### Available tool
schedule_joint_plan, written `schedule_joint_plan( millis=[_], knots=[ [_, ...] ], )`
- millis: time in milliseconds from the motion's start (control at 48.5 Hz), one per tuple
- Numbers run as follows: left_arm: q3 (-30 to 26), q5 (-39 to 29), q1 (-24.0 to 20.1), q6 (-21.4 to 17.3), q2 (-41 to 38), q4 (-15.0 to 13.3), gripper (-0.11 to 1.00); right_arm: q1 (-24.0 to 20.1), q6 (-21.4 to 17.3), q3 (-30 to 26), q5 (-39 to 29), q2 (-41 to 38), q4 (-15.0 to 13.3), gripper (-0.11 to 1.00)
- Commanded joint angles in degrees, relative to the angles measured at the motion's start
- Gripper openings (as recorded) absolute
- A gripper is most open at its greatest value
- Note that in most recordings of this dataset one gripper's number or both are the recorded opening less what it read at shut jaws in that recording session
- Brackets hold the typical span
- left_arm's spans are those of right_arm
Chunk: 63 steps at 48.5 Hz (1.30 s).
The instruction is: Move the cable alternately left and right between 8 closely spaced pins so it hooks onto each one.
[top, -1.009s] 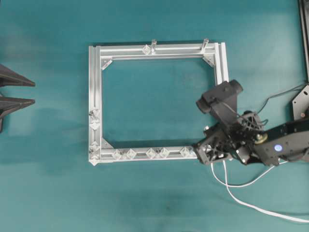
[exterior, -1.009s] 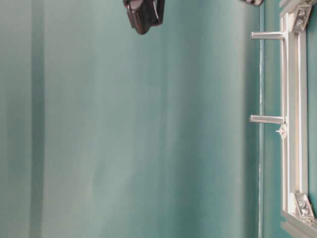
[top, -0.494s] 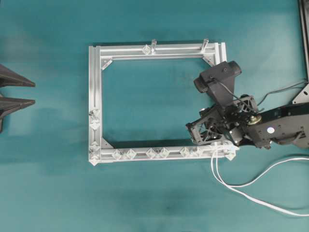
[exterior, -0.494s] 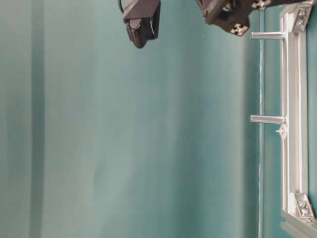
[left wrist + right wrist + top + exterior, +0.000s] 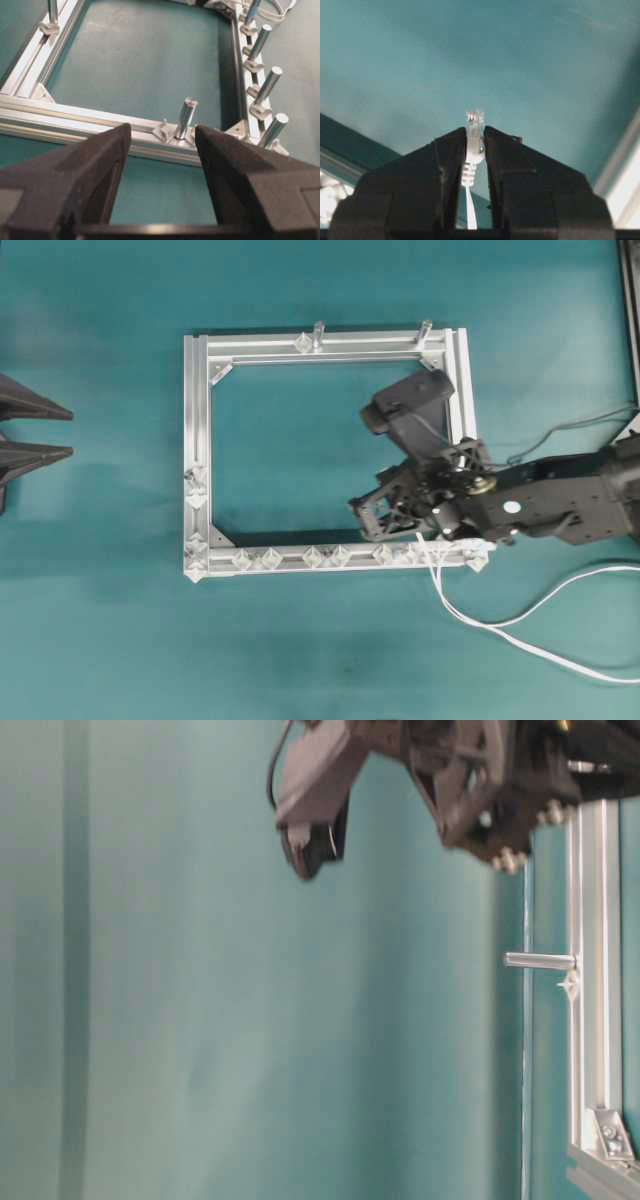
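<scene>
Teal surface, aluminium frame; right claw pinching cable by its plug, above bottom-rail pins; left claw spread, idle; weaving barely begun; next, lower between pins.

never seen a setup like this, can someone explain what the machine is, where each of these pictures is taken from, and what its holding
This is a robot with two arms, each ending in a two-fingered gripper. The overhead picture looks straight down on a teal table. On it lies a square aluminium frame with small shiny pins along its rails. The table-level picture looks from the side and appears turned sideways. The other two come from cameras on the wrists, looking out between the fingers.

The right gripper is shut on the plug end of a white cable. From above, that gripper hangs over the frame's lower right part, and the cable trails off to the right across the table.

The left gripper stands open and empty, at the left edge in the overhead picture, facing the frame.
</scene>
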<state>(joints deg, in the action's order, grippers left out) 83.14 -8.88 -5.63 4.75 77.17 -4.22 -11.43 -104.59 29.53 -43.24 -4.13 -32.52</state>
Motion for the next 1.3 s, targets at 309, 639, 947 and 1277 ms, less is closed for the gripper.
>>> schedule_joint_plan(
  millis=[309, 639, 947, 1277],
  knots=[
    [-0.62, 0.18, 0.26, 0.26, -0.44, 0.26, 0.60, 1.41, 1.14, -5.36, 0.18, -2.11, -0.26, 0.17],
    [-0.62, 0.18, 0.18, 0.26, -0.44, 0.26, 0.60, 0.18, 0.53, -6.68, 0.44, -2.20, 1.49, 0.17],
    [-0.62, 0.18, 0.26, 0.26, -0.44, 0.18, 0.60, -2.55, 0.35, -7.73, 0.18, -2.29, 4.48, 0.17],
    [-0.44, 0.18, 0.18, 0.26, -0.44, 0.26, 0.60, -5.54, -0.79, -9.84, -1.93, -2.90, 5.62, 0.17]
  ],
)
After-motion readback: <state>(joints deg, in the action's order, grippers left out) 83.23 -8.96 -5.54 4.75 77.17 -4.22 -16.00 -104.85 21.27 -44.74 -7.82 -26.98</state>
